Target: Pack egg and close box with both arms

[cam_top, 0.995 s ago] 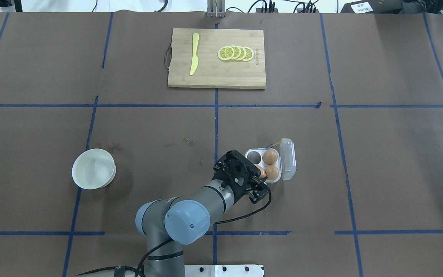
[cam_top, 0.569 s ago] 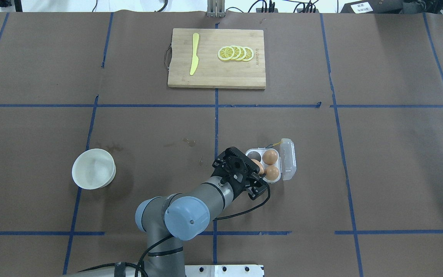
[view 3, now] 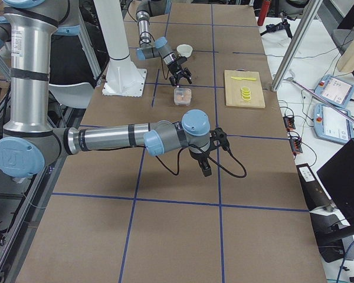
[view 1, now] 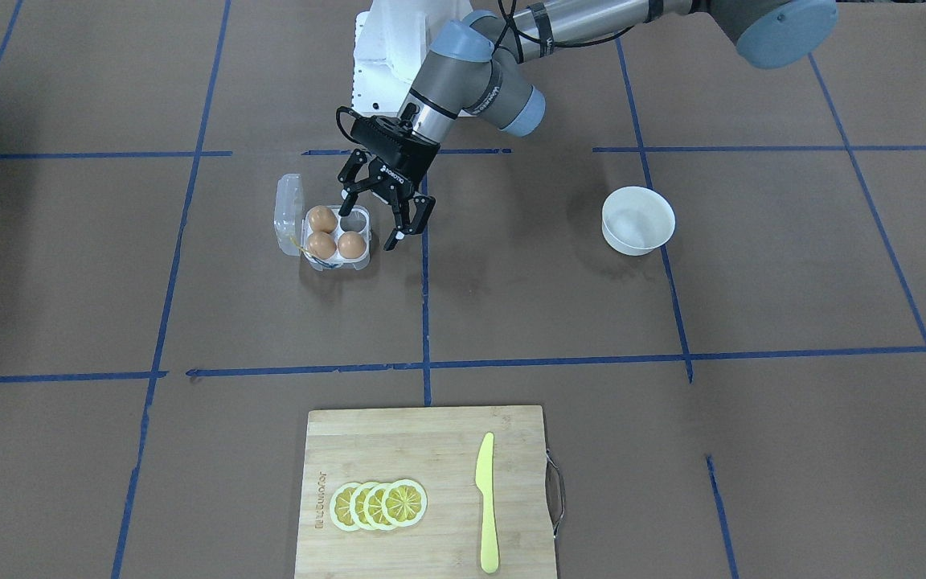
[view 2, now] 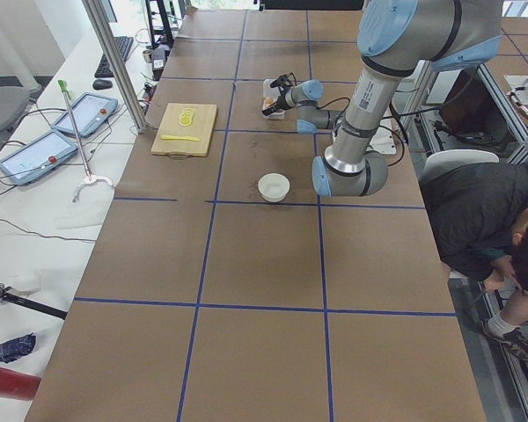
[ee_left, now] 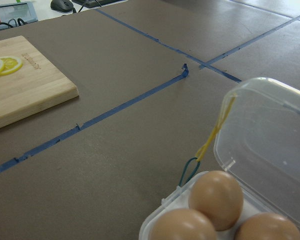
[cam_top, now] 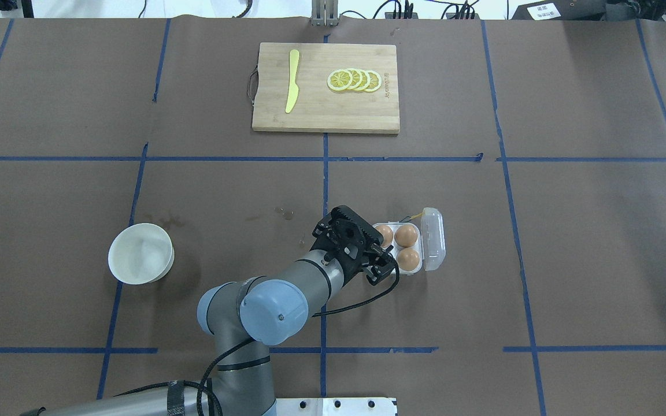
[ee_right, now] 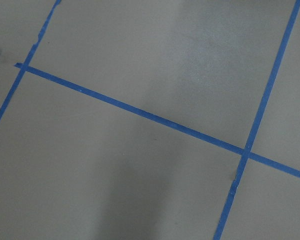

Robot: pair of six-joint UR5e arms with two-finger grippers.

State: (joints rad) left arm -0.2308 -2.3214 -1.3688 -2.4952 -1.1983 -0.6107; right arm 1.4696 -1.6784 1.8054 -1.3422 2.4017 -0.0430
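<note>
The clear box (view 1: pixel 360 260) stands with its lid (view 1: pixel 288 211) open, away from my left arm. Three brown eggs lie in it: the egg (view 1: pixel 350 244) in the far cell nearest my left gripper, and two others (view 1: pixel 321 244) (view 1: pixel 322 219). The near cell (view 1: pixel 355 217) is empty. My left gripper (view 1: pixel 368 225) hangs open and empty just above that side of the box. The left wrist view shows the eggs (ee_left: pixel 216 198), the lid (ee_left: pixel 268 145) and the yellow string (ee_left: pixel 216 131). My right gripper (view 3: pixel 204 166) shows only in the exterior right view, above bare table; it is open and empty.
A white bowl (cam_top: pixel 140 253) stands left of the box. A wooden cutting board (cam_top: pixel 325 112) with lemon slices (cam_top: pixel 354 80) and a yellow knife (cam_top: pixel 292 81) lies at the far side. A person (view 2: pixel 497 220) bends beside the table's robot side.
My left gripper pushed the egg away from me to the far cell, staying open. The egg now rests in that cell, and the arm has shifted slightly left.
</note>
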